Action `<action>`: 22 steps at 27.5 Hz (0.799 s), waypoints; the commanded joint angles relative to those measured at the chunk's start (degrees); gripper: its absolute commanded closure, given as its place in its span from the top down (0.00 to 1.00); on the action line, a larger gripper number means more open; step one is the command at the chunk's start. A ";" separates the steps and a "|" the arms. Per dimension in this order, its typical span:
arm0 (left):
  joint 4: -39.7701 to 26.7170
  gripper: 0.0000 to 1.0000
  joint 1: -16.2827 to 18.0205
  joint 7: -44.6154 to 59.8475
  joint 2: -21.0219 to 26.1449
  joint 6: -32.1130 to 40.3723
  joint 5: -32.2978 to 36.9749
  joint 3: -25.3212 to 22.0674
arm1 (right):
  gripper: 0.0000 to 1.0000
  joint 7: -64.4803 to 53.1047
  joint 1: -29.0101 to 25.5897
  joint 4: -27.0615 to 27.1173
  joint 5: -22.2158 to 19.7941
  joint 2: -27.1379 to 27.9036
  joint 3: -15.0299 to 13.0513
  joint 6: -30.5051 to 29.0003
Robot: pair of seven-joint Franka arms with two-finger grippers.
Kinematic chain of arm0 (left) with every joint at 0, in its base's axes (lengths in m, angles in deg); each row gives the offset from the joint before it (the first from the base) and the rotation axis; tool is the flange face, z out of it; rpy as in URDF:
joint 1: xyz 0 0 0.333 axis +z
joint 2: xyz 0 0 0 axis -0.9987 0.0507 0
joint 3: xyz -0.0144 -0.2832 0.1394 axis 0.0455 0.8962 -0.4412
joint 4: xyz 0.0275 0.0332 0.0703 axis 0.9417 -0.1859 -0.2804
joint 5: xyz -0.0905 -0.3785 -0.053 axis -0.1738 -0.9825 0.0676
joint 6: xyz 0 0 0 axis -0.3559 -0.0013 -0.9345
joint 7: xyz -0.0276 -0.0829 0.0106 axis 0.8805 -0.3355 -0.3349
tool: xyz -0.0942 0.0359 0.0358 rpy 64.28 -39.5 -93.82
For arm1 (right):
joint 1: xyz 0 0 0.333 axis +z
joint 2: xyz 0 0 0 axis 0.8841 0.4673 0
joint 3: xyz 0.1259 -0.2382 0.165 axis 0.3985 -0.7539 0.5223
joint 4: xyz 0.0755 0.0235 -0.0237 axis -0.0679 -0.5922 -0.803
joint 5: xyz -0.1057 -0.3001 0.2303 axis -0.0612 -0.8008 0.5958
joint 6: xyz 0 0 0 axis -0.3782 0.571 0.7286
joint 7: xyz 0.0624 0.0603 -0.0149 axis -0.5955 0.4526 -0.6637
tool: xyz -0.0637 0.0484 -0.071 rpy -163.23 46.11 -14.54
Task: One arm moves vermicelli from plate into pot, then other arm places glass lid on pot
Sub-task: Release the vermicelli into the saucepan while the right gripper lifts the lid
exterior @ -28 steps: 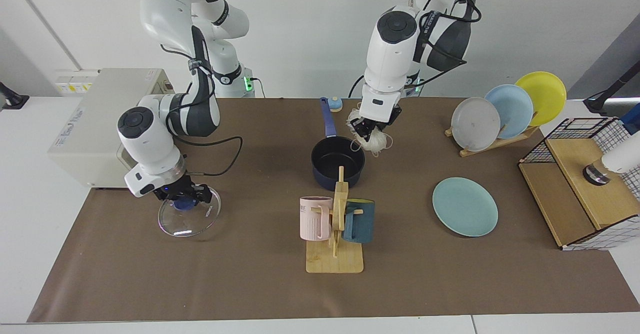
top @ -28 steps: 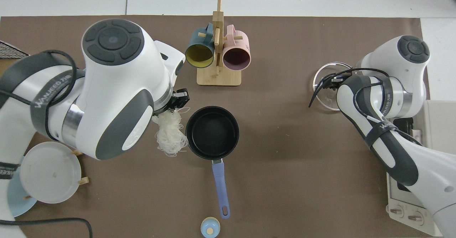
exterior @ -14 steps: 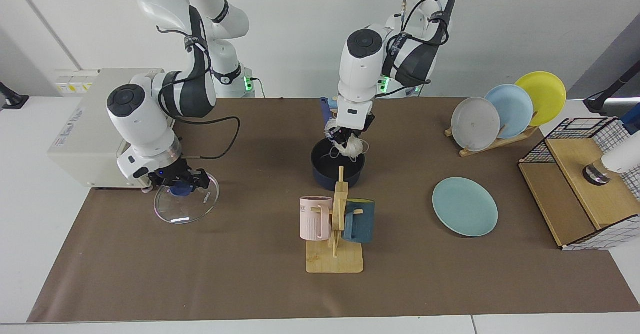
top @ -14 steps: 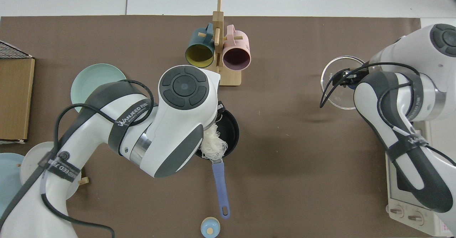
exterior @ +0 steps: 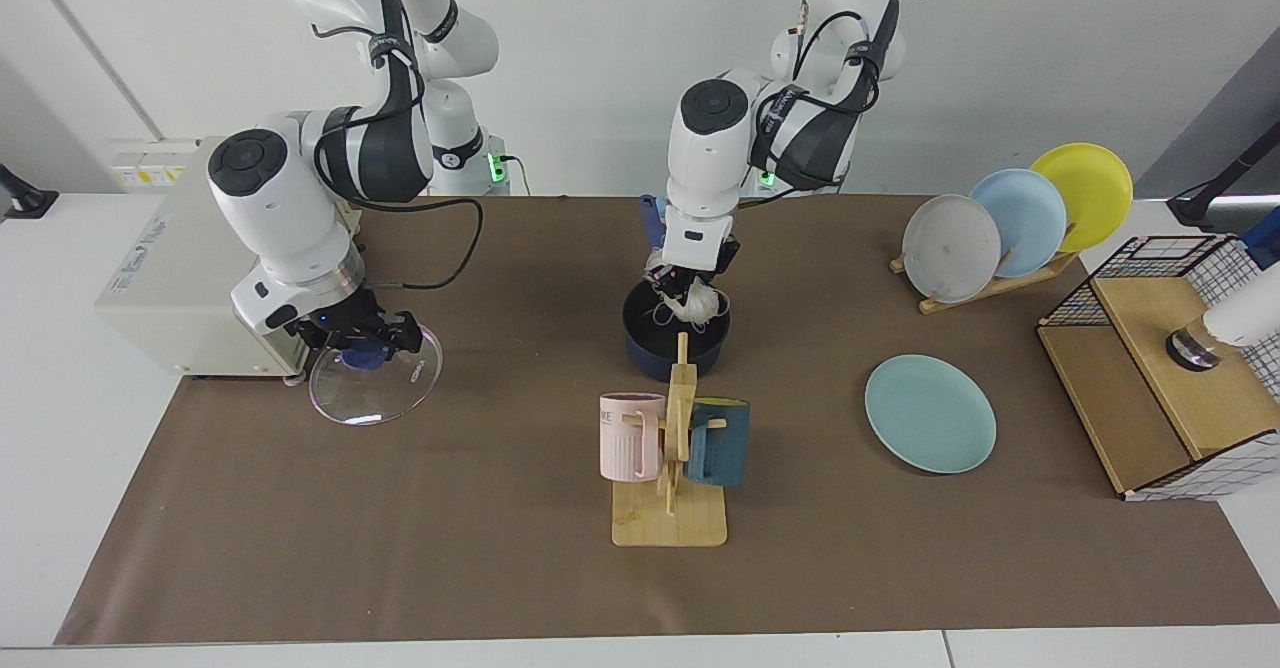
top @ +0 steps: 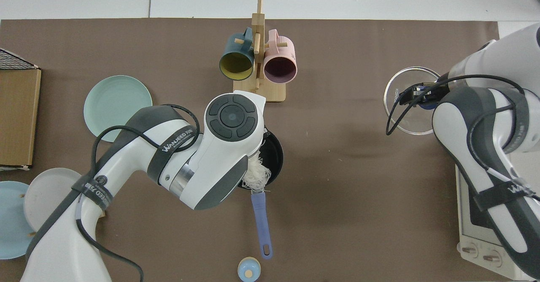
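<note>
The left gripper (exterior: 688, 286) hangs directly over the pot (exterior: 676, 334), its fingers clamped on the vermicelli (exterior: 694, 300), whose loose strands dangle at the rim; on release, strands may cling to the fingers or drape over the rim onto the handle (top: 260, 214). The right gripper (exterior: 362, 340) grips the knob of the glass lid (exterior: 376, 386), held clear of the table; stray strands on the rim would stop the lid seating flat. The plate (exterior: 930, 413) lies bare, well apart.

My left arm (top: 139, 147) wears a black strap (top: 173, 142) reading "WANJEED"; other lettering stays unreadable to me.
</note>
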 commanded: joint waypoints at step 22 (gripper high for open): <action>-4.95 0.39 -1.10 6.11 2.79 -8.61 6.04 -0.16 | 0.00 0.94 0.97 -26.32 1.39 -21.44 0.48 -7.08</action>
